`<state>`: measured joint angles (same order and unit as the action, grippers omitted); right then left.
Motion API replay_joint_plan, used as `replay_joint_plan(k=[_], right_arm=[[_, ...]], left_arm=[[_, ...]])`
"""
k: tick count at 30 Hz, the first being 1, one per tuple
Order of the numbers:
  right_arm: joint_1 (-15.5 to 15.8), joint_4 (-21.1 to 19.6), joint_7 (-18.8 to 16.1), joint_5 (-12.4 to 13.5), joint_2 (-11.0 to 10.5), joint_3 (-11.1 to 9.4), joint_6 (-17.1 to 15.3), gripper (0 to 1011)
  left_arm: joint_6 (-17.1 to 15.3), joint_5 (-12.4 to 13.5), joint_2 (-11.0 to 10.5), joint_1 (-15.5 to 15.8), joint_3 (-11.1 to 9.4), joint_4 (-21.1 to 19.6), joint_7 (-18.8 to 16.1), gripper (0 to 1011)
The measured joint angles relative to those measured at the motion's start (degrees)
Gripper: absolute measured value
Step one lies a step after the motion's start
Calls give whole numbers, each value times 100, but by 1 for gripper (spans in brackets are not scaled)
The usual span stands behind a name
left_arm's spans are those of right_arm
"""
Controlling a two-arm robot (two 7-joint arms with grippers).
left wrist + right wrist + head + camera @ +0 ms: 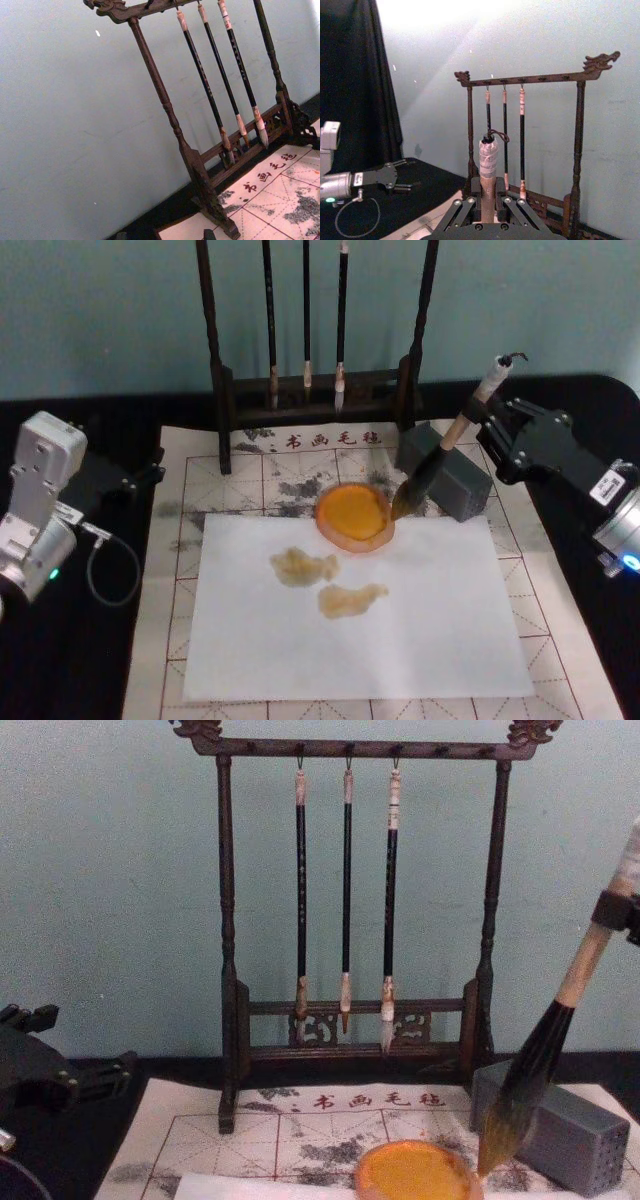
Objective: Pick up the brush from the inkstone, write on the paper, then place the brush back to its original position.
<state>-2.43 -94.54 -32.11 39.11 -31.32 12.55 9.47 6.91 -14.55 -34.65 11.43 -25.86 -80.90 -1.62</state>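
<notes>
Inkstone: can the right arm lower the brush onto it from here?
Probably yes. The right gripper holds the brush with its tuft beside the inkstone rim; the grey block sits beyond the brush, not between them.

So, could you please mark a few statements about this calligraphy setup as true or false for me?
1. The right gripper is clamped on the brush handle. True.
2. The brush lies flat in the inkstone. False: it is held tilted, with its tuft down by the inkstone's right edge.
3. The paper bears two yellowish wet marks. True.
4. Four thin brushes hang on the rack. False: three thin brushes hang there.
5. The left gripper rests on the paper. False: it is parked off to the left, over the black cloth.
</notes>
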Motion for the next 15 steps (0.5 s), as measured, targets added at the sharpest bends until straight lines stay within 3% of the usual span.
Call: replay_joint_plan(k=[15], right_arm=[[547,-414,-2,148,-221,-109,-55,181]], left_arm=[[0,0,0,0,0,0,0,1001]])
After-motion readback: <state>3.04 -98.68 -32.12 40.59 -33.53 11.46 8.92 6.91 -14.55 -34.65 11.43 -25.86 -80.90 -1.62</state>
